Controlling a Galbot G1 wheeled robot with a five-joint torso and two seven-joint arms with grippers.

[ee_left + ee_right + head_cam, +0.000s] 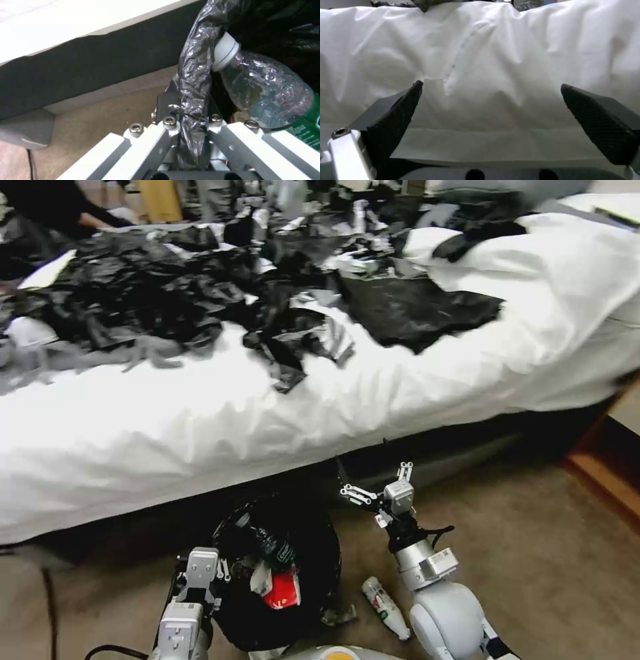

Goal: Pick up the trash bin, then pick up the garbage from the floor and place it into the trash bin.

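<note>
The trash bin (313, 553), lined with a glossy black bag, is on the carpet in front of the bed. My left gripper (223, 573) is shut on its rim, pinching the black liner (193, 75) between its fingers. In the bin lie a clear bottle with a green label (266, 97) and a red-and-white packet (285, 588). A white bottle (385, 607) lies on the floor to the right of the bin, next to my right arm. A small grey scrap (337, 615) lies between them. My right gripper (373, 475) is open and empty, raised before the bed's white sheet (493, 62).
The bed (200, 433) spans the view ahead, its top covered with big black plastic sheets (153, 293). A dark gap runs under the bed edge. Wooden furniture (603, 473) stands at the right. A black cable (47, 597) lies on the carpet at the left.
</note>
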